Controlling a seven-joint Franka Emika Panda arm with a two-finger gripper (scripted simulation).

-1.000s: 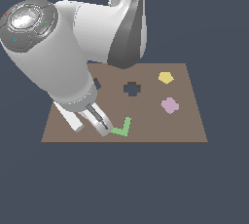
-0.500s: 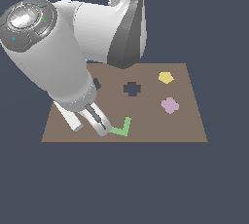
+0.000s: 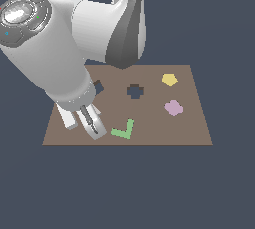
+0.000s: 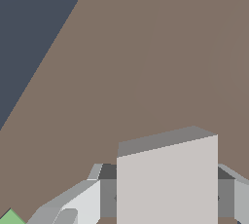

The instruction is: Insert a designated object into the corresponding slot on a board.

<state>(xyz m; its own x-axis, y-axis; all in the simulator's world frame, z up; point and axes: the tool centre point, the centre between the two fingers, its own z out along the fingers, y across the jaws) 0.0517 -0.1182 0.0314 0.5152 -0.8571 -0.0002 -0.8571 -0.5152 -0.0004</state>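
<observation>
In the wrist view the pale grey-beige square tile (image 4: 167, 179) sits between my fingers (image 4: 73, 202), with the gripper (image 4: 165, 208) shut on it. In the exterior view the gripper (image 3: 82, 122) hangs over the near left part of the brown board (image 3: 189, 128), and its fingers partly hide the tile. The dark diamond-tilted slot (image 3: 97, 87) lies just beyond the gripper, partly hidden by the arm.
A dark cross-shaped cut-out (image 3: 135, 91) lies mid-board. A green L-shaped piece (image 3: 123, 131) rests close to the gripper on the exterior view's right. A pink lobed piece (image 3: 174, 107) and a yellow pentagon (image 3: 170, 79) lie further right.
The arm's upper joint has shifted slightly. The gripper stays over the board's near left part beside the green piece.
</observation>
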